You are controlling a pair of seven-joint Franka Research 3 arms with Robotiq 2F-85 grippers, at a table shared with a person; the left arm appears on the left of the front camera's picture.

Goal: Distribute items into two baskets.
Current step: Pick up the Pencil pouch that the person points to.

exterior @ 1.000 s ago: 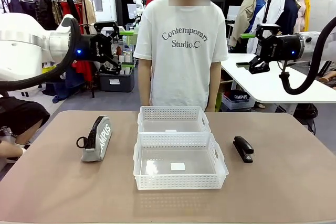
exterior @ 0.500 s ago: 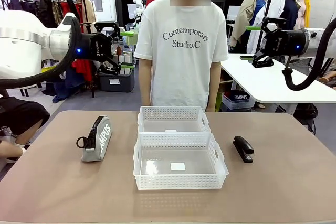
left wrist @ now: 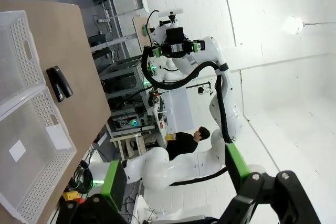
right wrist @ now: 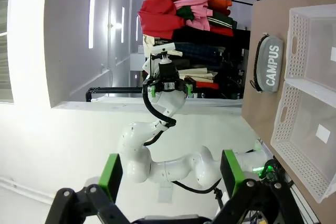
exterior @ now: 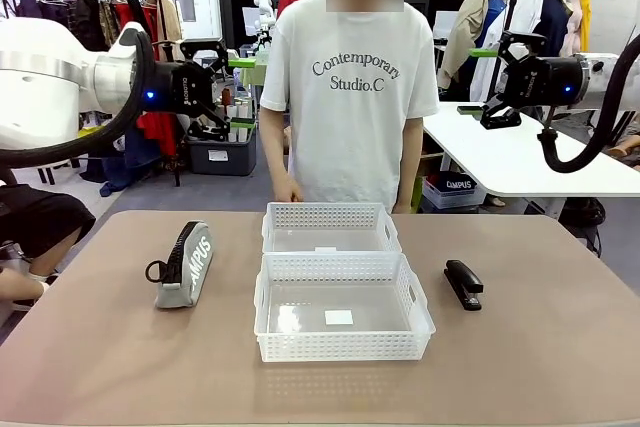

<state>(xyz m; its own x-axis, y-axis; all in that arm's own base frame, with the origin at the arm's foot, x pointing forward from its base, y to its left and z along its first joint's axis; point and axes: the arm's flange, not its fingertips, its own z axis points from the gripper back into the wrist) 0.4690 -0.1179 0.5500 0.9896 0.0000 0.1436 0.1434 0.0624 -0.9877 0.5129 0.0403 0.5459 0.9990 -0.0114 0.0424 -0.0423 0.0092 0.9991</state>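
Note:
The grey "CAMPUS" zip pouch (exterior: 183,265) lies on the table's left side, left of the two white lattice baskets. The near basket (exterior: 340,345) and the far basket (exterior: 330,215) stand end to end at the middle, both with nothing inside. The black stapler (exterior: 463,283) lies to their right. My left gripper (exterior: 238,93) hangs open high above the table's left, fingers pointing right. My right gripper (exterior: 476,81) hangs open high at the right, fingers pointing left. The left wrist view shows its open gripper (left wrist: 176,174), the stapler (left wrist: 59,83) and a basket (left wrist: 37,182). In the right wrist view are its open gripper (right wrist: 169,176), the pouch (right wrist: 269,64) and a basket (right wrist: 294,145).
A person in a white T-shirt (exterior: 350,97) stands at the table's far edge behind the baskets, one hand (exterior: 290,191) low by the edge. A white side table (exterior: 520,162) stands at the back right. Clothes racks fill the background.
My right gripper rose and drew back a little toward the right, then held still. The person shifted slightly. The left arm and the items stayed put.

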